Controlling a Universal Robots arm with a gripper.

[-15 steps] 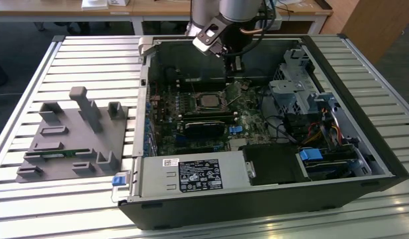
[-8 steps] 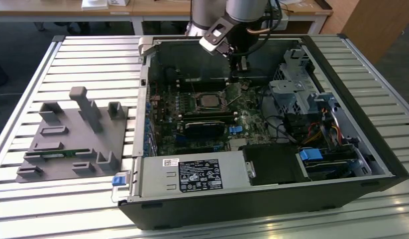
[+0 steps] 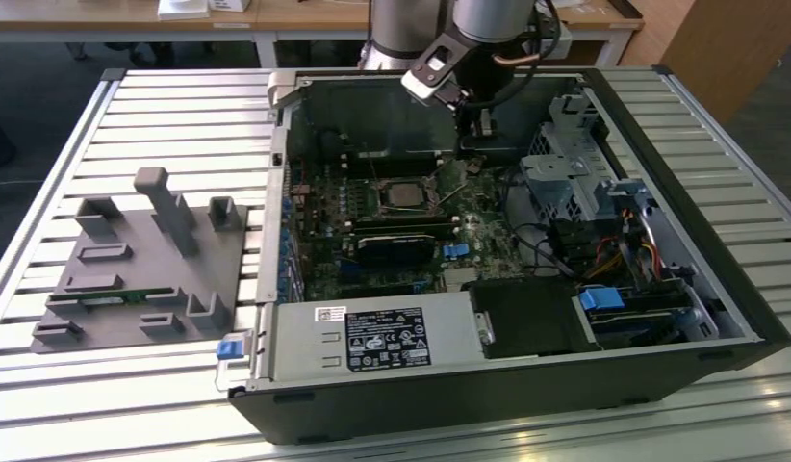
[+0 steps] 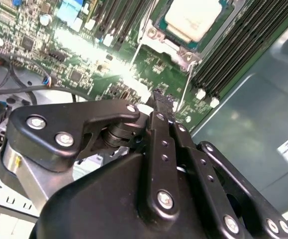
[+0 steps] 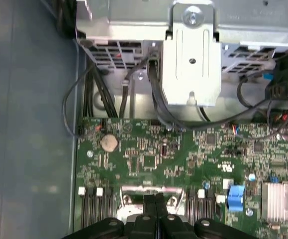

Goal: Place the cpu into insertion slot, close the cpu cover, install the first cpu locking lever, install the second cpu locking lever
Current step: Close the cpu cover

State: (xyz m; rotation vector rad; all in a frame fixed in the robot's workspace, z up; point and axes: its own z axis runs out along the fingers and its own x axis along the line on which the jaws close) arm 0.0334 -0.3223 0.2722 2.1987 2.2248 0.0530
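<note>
fingers (image 4: 159,130) pressed together, tips nr cpu cover (image 4: 168,46).

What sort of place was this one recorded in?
Probably a robotics lab or workshop: an open computer case on a slatted metal table, a robot arm reaching into it, wooden desks behind.

The cpu (image 4: 192,17) — pale, matt metal top; cpu cover (image 4: 169,46) shiny silvery metal; gripper (image 4: 162,99) matt black.
</note>
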